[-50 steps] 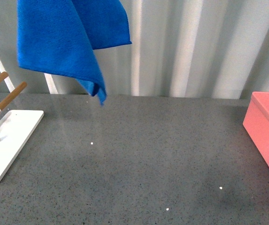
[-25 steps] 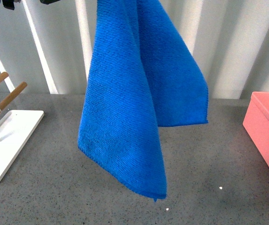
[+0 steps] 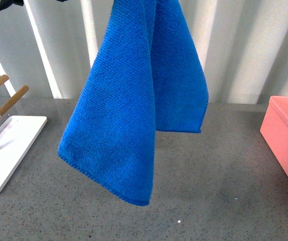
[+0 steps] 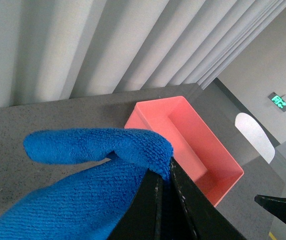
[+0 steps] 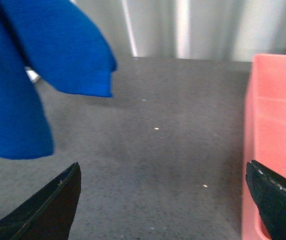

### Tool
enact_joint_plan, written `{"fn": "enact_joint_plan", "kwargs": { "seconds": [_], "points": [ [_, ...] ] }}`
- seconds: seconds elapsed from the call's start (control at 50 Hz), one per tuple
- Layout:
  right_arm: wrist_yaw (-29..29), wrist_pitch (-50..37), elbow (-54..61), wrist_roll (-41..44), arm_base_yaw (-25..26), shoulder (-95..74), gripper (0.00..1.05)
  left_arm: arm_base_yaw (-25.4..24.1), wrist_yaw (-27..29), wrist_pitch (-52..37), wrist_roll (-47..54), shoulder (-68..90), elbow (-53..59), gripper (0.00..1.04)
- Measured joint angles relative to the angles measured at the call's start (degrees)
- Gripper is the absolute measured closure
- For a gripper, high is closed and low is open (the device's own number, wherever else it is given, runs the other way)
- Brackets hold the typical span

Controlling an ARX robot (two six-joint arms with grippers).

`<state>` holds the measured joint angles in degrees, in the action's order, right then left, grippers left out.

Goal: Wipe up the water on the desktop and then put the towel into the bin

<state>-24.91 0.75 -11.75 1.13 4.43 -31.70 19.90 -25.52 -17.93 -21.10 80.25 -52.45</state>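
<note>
Blue towel (image 3: 128, 115) clenched by left tool (image 4: 165, 176), visible only wrist-side; right tool (image 5: 162, 170) released.

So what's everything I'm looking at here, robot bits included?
towel: 1, bright blue, hanging in the air above the desktop
desktop: 1, dark grey speckled, across the scene
bin: 1, salmon pink, right side of the desktop
rack: 1, white base with wooden bars, left side of the desktop
wall: 1, pale ribbed panels, behind the desktop
left end effector: 1, black, shut on the towel
right end effector: 1, black, open, above the desktop beside the bin
</note>
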Motion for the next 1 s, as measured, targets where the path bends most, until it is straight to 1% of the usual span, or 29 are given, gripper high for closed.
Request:
{"fn": "enact_joint_plan", "kwargs": {
  "seconds": [0.02, 0.06, 0.14, 0.2, 0.28, 0.38, 0.46, 0.62, 0.84, 1.0],
  "points": [
    [-2.1, -0.8, -1.2, 0.7, -0.3, -2.5, 0.07, 0.0, 0.0, 0.0, 0.0, 0.0, 0.0, 1.01],
    [-4.1, -2.2, -2.6, 1.6, -1.0, -5.6, 0.07, 0.0, 0.0, 0.0, 0.0, 0.0, 0.0, 1.01],
    [-7.0, -3.8, -5.1, 3.8, -3.0, -10.7, 0.07, 0.0, 0.0, 0.0, 0.0, 0.0, 0.0, 1.01],
    [-7.3, -5.9, -6.5, 5.6, -5.0, -14.4, 0.07, 0.0, 0.0, 0.0, 0.0, 0.0, 0.0, 1.01],
    [-4.9, -10.8, -9.6, 8.1, -9.4, -22.5, 0.07, 0.0, 0.0, 0.0, 0.0, 0.0, 0.0, 1.01],
    [-3.7, -13.5, -12.7, 8.0, -12.5, -29.3, 0.07, 0.0, 0.0, 0.0, 0.0, 0.0, 0.0, 1.01],
    [-1.9, -16.4, -15.5, 7.8, -16.2, -36.3, 0.07, 0.0, 0.0, 0.0, 0.0, 0.0, 0.0, 1.01],
    [-0.2, -20.0, -18.6, 8.0, -22.1, -44.3, 0.07, 0.0, 0.0, 0.0, 0.0, 0.0, 0.0, 1.01],
    [1.0, -21.9, -23.4, 7.1, -27.4, -50.8, 0.07, 0.0, 0.0, 0.0, 0.0, 0.0, 0.0, 1.01],
    [3.1, -23.5, -27.1, 6.1, -29.8, -55.6, 0.07, 0.0, 0.0, 0.0, 0.0, 0.0, 0.0, 1.01]
  ]
}}
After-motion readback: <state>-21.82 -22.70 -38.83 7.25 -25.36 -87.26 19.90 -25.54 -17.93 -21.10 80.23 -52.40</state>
